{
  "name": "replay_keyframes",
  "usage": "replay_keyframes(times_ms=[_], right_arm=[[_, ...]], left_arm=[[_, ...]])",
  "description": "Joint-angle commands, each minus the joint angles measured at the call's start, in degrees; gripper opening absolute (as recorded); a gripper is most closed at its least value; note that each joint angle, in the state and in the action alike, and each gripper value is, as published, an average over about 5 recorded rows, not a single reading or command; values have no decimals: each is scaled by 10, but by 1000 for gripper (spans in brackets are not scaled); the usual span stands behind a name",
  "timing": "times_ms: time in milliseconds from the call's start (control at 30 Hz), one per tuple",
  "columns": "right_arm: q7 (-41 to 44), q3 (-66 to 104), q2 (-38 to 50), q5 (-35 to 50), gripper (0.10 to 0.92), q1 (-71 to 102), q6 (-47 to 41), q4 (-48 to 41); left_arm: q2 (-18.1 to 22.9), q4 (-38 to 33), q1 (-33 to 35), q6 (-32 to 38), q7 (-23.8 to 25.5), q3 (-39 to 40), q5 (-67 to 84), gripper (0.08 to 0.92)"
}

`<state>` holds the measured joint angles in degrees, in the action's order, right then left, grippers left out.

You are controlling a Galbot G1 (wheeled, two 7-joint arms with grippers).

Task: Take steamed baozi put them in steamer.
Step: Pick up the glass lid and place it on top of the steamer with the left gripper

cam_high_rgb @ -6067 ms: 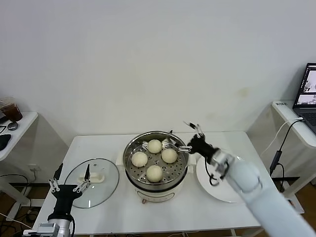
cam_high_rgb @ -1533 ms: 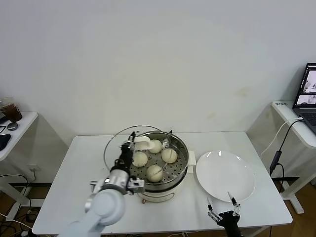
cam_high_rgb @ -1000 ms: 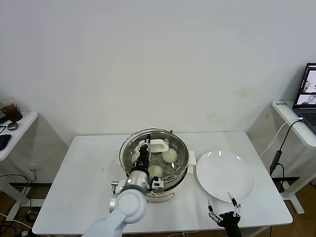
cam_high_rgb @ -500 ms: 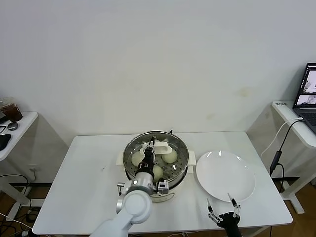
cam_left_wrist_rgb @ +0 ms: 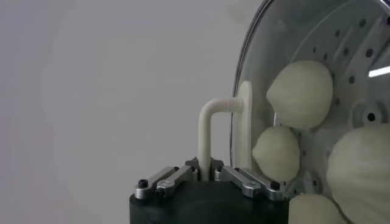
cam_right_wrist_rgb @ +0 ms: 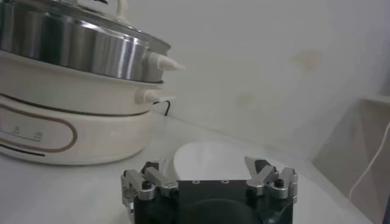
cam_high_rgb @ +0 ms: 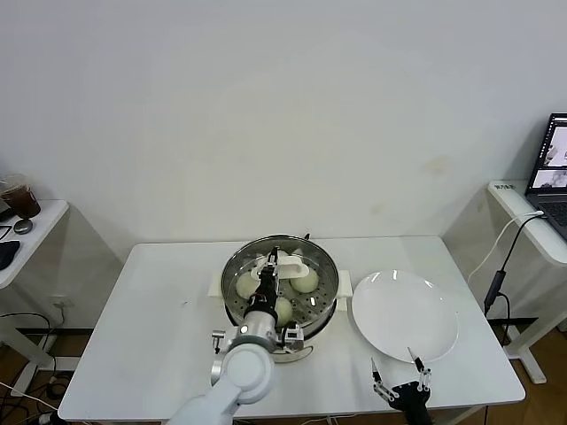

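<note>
While we are gripping the glass lid's handle [cam_left_wrist_rgb: 210, 131] with our left hand [cam_left_wrist_rgb: 204, 176] over the steamer [cam_high_rgb: 280, 305] | baozi [cam_left_wrist_rgb: 303, 92] are sitting inside | right hand [cam_high_rgb: 399, 379] is waiting open beside the plate [cam_high_rgb: 405, 315].

The left gripper [cam_high_rgb: 269, 270] reaches toward 12 o'clock, fingers pinched; the right gripper [cam_high_rgb: 399, 387] waits spread at 5 o'clock.

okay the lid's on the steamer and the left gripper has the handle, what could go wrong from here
The left gripper pinches only the thin handle of the glass lid; if the lid isn't seated evenly on the steamer, it may slide when released. Pulling back, the arm could snag the handle and tilt the lid.
</note>
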<state>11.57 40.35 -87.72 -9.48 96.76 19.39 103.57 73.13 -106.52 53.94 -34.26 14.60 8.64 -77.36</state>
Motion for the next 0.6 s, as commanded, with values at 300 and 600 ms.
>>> replay_keyframes(times_ms=[300, 600], right_arm=[[0, -3, -2, -4, 823, 3, 0, 4], [-2, 0, -2, 2, 823, 6, 1, 13]], left_arm=[[-36, -135, 111, 42, -88, -42, 162, 472], [-72, -264, 361, 278, -217, -226, 599, 731]])
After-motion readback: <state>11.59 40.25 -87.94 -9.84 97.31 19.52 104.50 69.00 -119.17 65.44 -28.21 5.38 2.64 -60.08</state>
